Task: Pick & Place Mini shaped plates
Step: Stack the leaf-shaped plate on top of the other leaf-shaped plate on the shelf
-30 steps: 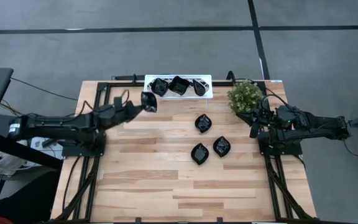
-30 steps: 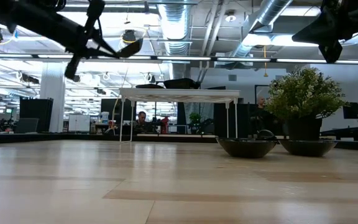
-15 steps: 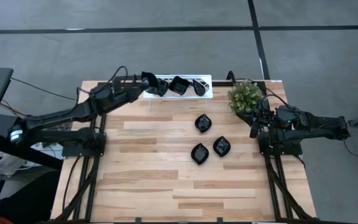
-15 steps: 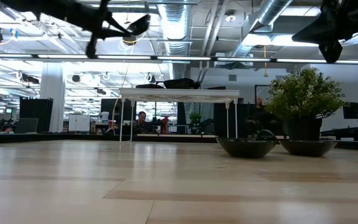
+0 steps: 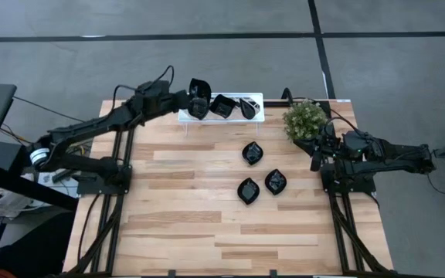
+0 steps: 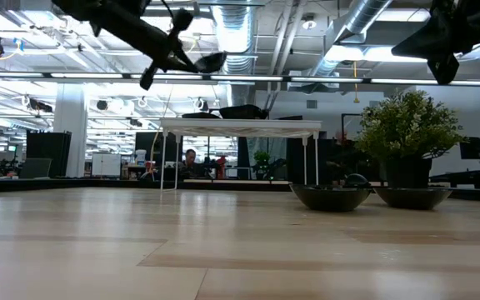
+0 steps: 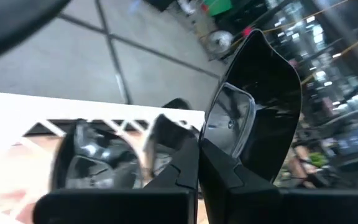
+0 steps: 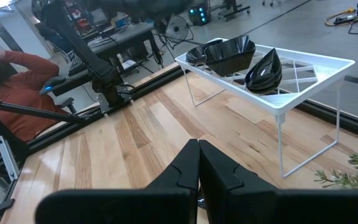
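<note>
Mini plate (image 7: 257,106), clenched in the left end effector (image 5: 194,91), hangs just above the white tray (image 5: 259,116), at its left end.

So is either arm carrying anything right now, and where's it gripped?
The left end effector pinches one black dish by its rim, above the white tray. The right end effector is shut on nothing.

glossy black plates (image 5: 255,173); matt pale wood-plank table (image 5: 184,224); white lattice tray (image 8: 316,70).
</note>
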`<control>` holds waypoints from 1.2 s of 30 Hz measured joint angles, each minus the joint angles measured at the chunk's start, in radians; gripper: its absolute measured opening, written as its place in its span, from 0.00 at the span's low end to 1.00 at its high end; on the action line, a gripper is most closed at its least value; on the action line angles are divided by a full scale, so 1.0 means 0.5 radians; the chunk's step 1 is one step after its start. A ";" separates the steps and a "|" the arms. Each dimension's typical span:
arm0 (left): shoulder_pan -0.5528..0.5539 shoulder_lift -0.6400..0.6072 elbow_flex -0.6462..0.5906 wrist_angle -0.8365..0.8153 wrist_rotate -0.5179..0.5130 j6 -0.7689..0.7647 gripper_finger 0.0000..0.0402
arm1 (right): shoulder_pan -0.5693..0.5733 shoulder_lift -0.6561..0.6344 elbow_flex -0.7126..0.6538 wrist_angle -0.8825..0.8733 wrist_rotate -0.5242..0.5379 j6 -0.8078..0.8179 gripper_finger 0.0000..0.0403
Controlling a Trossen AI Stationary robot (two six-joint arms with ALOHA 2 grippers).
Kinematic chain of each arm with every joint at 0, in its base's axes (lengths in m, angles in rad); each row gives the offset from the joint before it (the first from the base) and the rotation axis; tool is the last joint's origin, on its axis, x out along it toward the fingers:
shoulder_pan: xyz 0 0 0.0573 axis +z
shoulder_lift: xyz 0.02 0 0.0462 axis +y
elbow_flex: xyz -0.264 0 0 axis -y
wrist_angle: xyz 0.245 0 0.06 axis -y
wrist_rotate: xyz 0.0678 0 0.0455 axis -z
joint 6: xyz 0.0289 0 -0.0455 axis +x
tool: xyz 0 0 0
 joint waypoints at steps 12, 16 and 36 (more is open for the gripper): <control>0.222 0.264 0.157 -0.295 0.169 0.110 0.01 | 0.000 0.000 0.000 -0.001 0.000 -0.001 0.00; 0.229 0.307 0.157 -0.411 0.179 0.112 0.01 | 0.000 0.000 0.000 -0.001 0.000 -0.001 0.00; 0.244 0.333 0.157 -0.596 0.171 0.127 0.01 | -0.001 0.000 0.000 -0.001 -0.001 -0.001 0.00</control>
